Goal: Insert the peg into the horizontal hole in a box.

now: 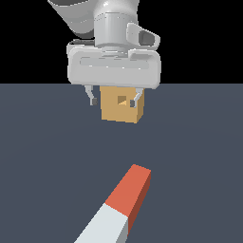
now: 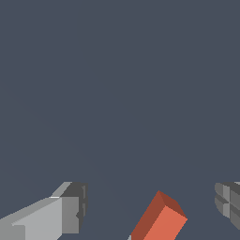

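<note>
The peg [image 1: 121, 206] lies flat on the dark floor in the near part of the exterior view, red-orange half pointing away, white half running off the bottom edge. Its red end shows in the wrist view [image 2: 159, 220]. The tan box [image 1: 122, 105] stands farther back, its dark square hole [image 1: 122, 100] facing the camera. My gripper [image 1: 115, 100] hangs open and empty in front of the box, its fingertips [image 1: 95, 101] partly overlapping the box's face. In the wrist view the gripper [image 2: 152, 208] has its fingers [image 2: 70, 211] spread wide, with the peg's end between them.
A dark grey floor [image 1: 199, 156] fills the scene. Nothing else stands on it besides the box and the peg.
</note>
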Available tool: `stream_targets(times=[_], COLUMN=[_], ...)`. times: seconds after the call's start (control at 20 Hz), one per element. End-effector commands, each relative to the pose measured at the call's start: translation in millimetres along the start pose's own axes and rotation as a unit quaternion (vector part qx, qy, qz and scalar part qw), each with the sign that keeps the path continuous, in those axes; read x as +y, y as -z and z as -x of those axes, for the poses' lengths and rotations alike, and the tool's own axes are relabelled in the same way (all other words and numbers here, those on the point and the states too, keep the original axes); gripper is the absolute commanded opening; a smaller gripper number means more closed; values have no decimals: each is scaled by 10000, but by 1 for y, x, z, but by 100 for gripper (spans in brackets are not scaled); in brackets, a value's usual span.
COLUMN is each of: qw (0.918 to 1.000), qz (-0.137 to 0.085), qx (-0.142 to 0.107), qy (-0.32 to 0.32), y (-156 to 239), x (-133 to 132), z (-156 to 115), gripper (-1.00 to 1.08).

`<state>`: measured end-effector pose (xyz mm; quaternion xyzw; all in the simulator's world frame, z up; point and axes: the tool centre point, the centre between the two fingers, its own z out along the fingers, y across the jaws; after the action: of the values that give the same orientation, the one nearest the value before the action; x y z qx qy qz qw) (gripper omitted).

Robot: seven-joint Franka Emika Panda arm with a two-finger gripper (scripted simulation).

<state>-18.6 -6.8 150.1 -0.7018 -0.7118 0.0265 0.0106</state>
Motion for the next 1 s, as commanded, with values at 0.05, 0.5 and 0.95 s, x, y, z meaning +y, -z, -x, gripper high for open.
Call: stream_targets(times=[0.05,0.5,0.95], qw=[10000,9968,9740], qz=[1,69,193], qx=[0,39,133], qy=[-8,-791,-2252], y=[0,-25,-73], x=[0,8,-3], z=[1,66,187], gripper=[100,100,100])
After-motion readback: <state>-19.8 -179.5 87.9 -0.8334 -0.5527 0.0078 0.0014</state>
